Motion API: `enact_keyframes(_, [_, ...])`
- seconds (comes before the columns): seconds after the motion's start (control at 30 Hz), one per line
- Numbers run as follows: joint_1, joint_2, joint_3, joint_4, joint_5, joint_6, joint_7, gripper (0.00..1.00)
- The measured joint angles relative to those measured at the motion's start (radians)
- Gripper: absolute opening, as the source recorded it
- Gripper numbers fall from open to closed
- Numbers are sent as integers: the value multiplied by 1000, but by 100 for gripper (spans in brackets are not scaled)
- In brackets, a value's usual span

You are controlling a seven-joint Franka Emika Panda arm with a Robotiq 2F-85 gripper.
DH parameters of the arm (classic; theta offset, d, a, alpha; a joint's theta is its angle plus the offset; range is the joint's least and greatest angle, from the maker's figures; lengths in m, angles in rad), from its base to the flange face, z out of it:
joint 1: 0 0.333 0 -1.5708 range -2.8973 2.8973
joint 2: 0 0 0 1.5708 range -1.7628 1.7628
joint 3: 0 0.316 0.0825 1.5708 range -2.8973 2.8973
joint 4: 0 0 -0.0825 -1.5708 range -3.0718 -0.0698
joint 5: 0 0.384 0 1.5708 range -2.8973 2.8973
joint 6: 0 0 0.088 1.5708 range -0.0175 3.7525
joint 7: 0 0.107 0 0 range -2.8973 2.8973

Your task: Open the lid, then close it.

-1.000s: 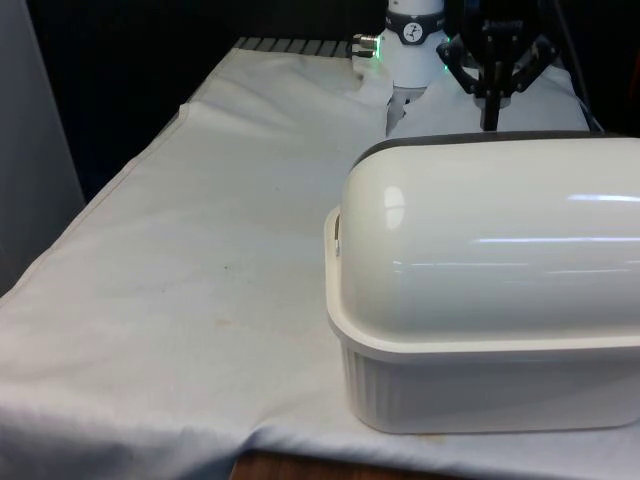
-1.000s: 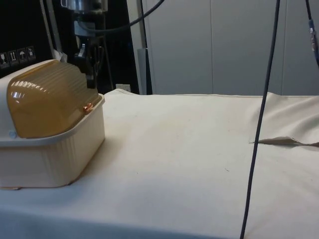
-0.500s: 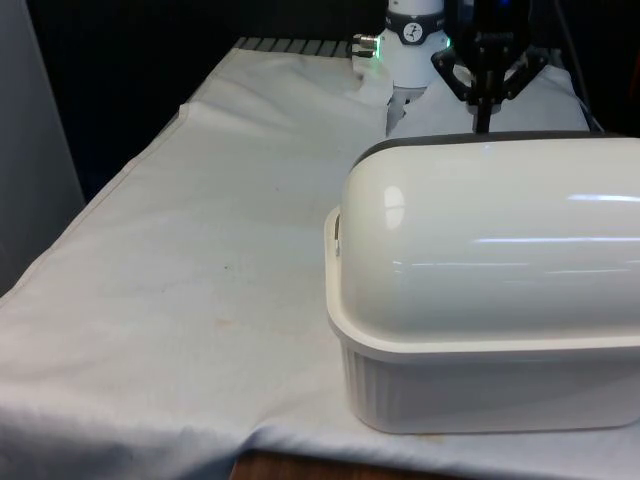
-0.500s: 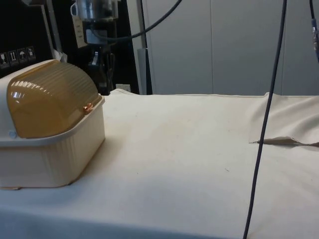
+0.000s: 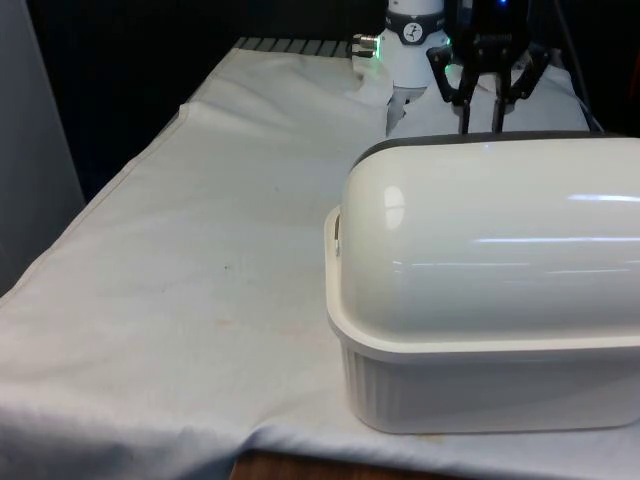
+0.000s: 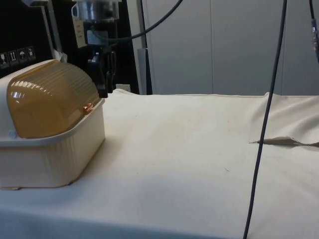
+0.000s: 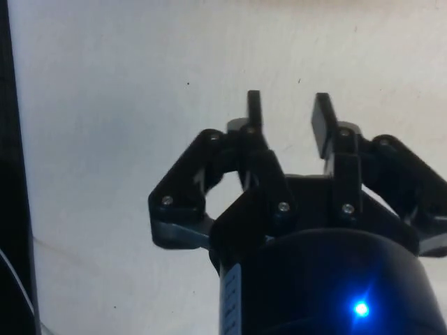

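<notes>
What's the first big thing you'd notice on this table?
A big cream bread box stands at the near end of the table on the front view's right, turning its pale back to that camera. From the side, its amber lid is down. Just beyond the box hangs the black gripper, fingers apart, holding nothing.

Gripper pts down, fingers apart.

Tabletop being covered by white cloth, creased and folded near side view's right edge. Black curtains hanging behind far end. Pale grey cabinet panels being seen beyond tabletop in side view. Dark cable hanging down before them.
</notes>
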State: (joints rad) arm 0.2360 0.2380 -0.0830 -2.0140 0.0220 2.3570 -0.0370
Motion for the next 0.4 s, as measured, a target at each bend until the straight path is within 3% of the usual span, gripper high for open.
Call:
enact_keyframes(0.1, [0,0,0,0,0,0,0,61])
enact_keyframes(0.13, [0,0,0,0,0,0,0,61])
enact_keyframes(0.33, [0,0,0,0,0,0,0,93])
enact_keyframes(0.4, [0,0,0,0,0,0,0,98])
